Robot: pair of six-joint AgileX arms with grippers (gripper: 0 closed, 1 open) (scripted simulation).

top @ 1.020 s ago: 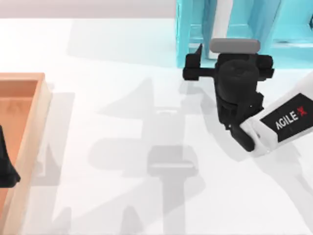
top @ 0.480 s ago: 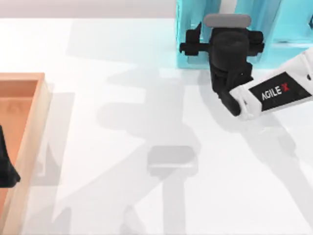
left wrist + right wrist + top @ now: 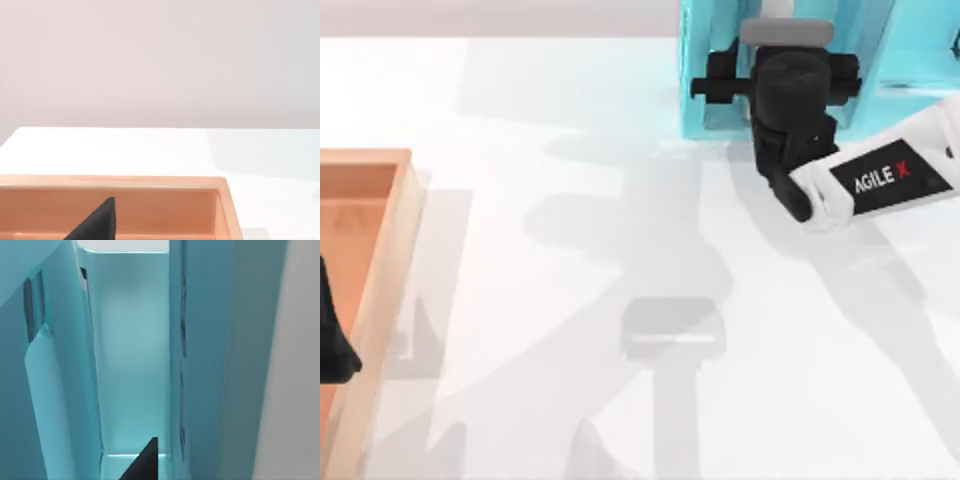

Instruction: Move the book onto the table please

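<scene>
- The large white flat table (image 3: 520, 200) looks smooth and glossy; soft grey shadows lie on it.
- The orange-brown wooden tray with raised rim (image 3: 380, 250) looks like pale wood with a smooth, matt finish (image 3: 150, 182).
- The light-blue compartmented shelf (image 3: 700, 80) looks like smooth plastic with a slight shine on its walls (image 3: 130, 355).
- The right arm's black gripper housing (image 3: 790, 100) looks like matt plastic.
- The white arm shell with the printed label (image 3: 880, 180) looks like smooth, glossy plastic.
</scene>
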